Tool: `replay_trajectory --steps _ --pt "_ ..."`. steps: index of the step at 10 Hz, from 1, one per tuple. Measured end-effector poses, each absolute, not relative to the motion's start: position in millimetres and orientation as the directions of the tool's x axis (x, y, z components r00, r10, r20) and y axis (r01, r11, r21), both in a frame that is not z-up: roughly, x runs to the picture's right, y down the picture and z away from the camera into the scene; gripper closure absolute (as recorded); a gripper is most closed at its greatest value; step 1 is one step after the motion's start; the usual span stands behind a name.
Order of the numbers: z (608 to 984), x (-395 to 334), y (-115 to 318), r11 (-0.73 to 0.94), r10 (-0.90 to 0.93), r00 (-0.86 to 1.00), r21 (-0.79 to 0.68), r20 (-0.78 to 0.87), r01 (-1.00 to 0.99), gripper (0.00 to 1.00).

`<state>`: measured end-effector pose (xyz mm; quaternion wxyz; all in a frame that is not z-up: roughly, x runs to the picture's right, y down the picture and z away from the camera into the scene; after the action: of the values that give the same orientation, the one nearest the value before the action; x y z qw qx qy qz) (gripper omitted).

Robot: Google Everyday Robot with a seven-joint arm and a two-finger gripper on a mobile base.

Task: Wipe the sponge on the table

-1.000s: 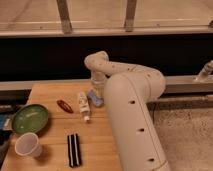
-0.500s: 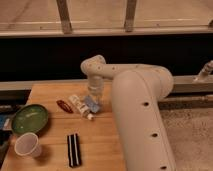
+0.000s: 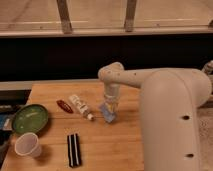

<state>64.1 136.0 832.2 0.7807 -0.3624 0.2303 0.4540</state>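
The small light-blue sponge (image 3: pixel 108 114) hangs tilted just over the light-brown wooden table (image 3: pixel 102 147), near its middle and a little right of the white tube. My gripper (image 3: pixel 109 106) comes straight down on the sponge from above, shut on its top. The big white arm reaches in from the right and hides the table's right side.
A white capped tube (image 3: pixel 81 106) lies just left of the sponge, and a small red object (image 3: pixel 64 106) lies beyond it. A green bowl (image 3: pixel 30 118) and a white cup (image 3: pixel 27 145) stand at the left edge. A black white-striped bar (image 3: pixel 74 149) lies near the front.
The gripper has carried the sponge across the tabletop, first a little left and forward, then right and nearer the front. The arm's elbow has swung with it.
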Motion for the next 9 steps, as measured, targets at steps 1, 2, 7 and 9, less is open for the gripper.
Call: replay_trajectory --steps 1,2,7,9 --pt "830.4 80.5 140.3 0.297 0.551 0.443 -0.329 -0.708 -0.896 1.0" --pt "832.6 101.0 141.8 0.263 0.56 0.395 -0.295 -0.728 -0.918 1.0" --pt "888.9 134.6 93.2 0.261 0.554 0.361 -0.255 -0.75 -0.931 1.0" --pt "906.3 119.4 72.5 0.293 0.55 0.386 -0.262 -0.74 -0.92 1.0"
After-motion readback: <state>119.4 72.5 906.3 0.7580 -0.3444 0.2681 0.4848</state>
